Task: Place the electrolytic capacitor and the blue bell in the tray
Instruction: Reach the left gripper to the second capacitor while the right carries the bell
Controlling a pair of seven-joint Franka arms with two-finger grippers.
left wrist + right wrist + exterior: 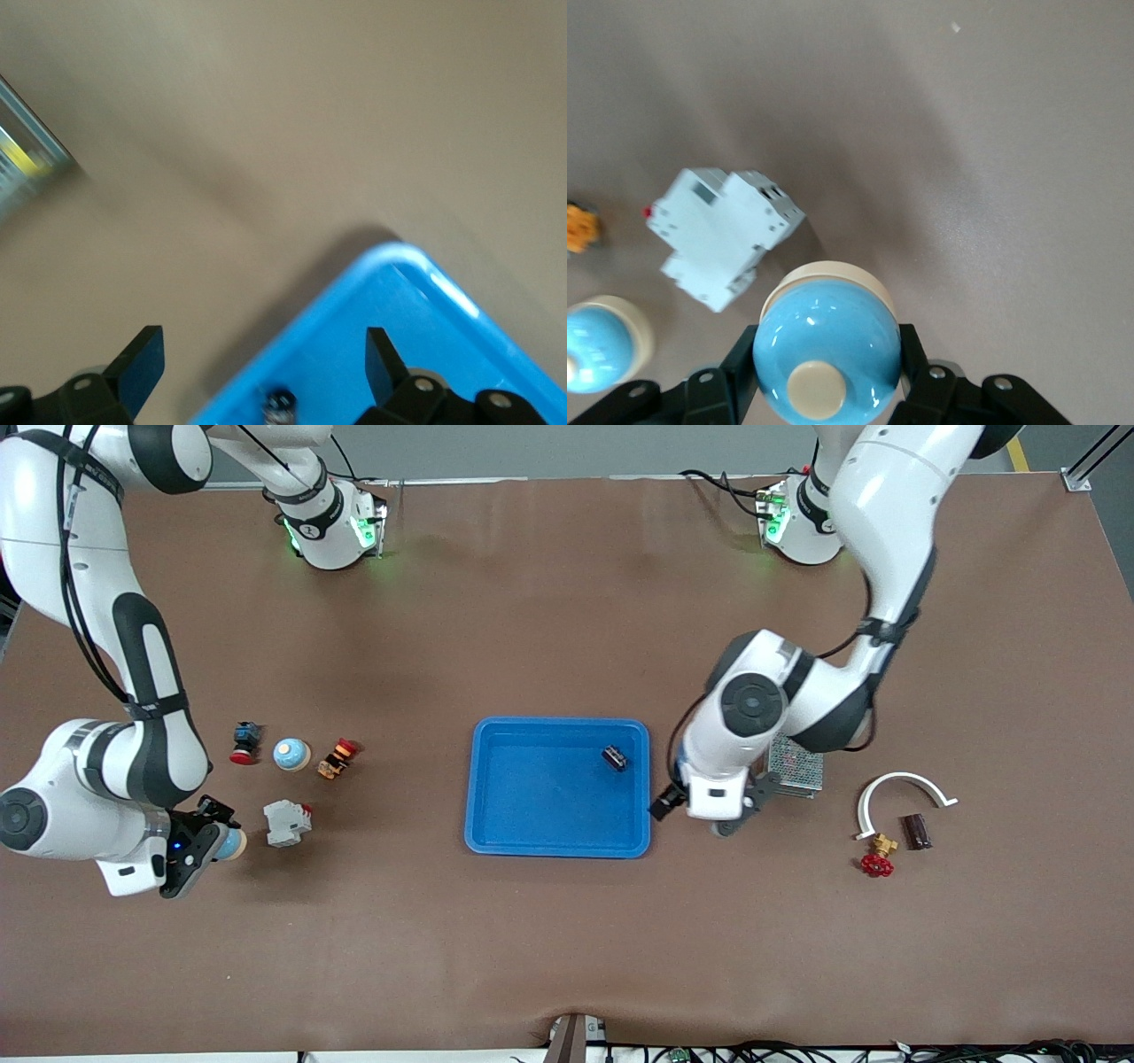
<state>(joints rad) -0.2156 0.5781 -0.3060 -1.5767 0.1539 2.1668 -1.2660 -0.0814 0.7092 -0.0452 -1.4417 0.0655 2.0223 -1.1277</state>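
Between my right gripper's (826, 390) pressed fingers sits the blue bell (827, 350), over bare table well apart from the tray (558, 847). My left gripper (264, 359) hangs spread above the tray corner, the capacitor (615, 757) lying inside. Next, I judge, I carry the bell across to the tray and release.

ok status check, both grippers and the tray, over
Left gripper open over the tray's edge, capacitor lying inside. Right gripper shut on blue bell, by the white breaker. Path to tray looks clear.
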